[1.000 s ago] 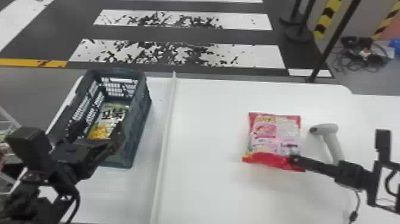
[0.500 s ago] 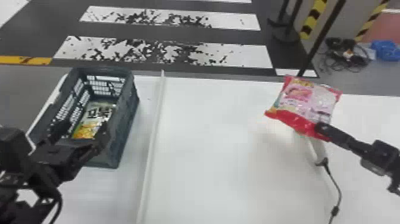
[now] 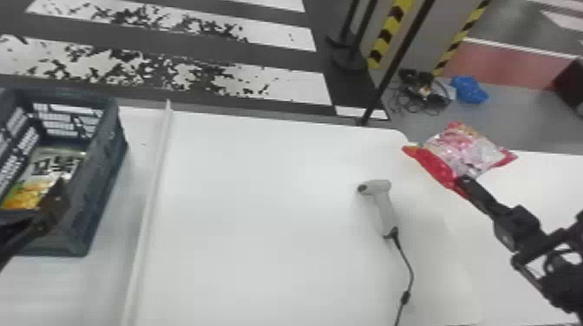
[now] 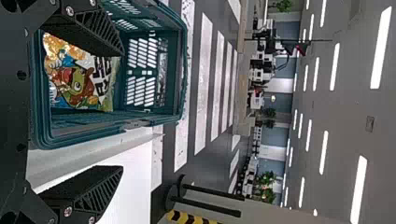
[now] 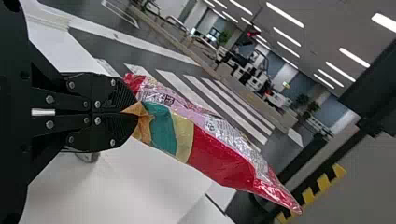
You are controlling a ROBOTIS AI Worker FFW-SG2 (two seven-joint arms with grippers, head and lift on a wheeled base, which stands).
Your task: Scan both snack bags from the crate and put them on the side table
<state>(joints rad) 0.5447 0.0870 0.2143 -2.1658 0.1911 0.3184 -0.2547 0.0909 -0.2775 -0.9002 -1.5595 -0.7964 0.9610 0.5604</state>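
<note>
At the right in the head view, my right gripper [image 3: 466, 184] holds the red and pink snack bag [image 3: 464, 151] by its near edge, past the scanner [image 3: 381, 201]. In the right wrist view, the closed right gripper [image 5: 135, 112] pinches a corner of that bag [image 5: 219, 154]. My left gripper [image 3: 56, 201] is over the near part of the crate [image 3: 104, 186]. The left wrist view has the left gripper [image 4: 122, 109] with fingers wide apart. A yellow and white snack bag [image 3: 47, 173] lies inside the crate, untouched.
A raised white divider [image 3: 149, 203] runs along the white table [image 3: 260, 216] between crate and scanner. The scanner's cable [image 3: 407, 264] trails to the near edge. A black post [image 3: 397, 60] stands beyond the table's far edge.
The red bag has been lifted off the table and carried rightward past the scanner by my right gripper. The head view has shifted toward the right.
</note>
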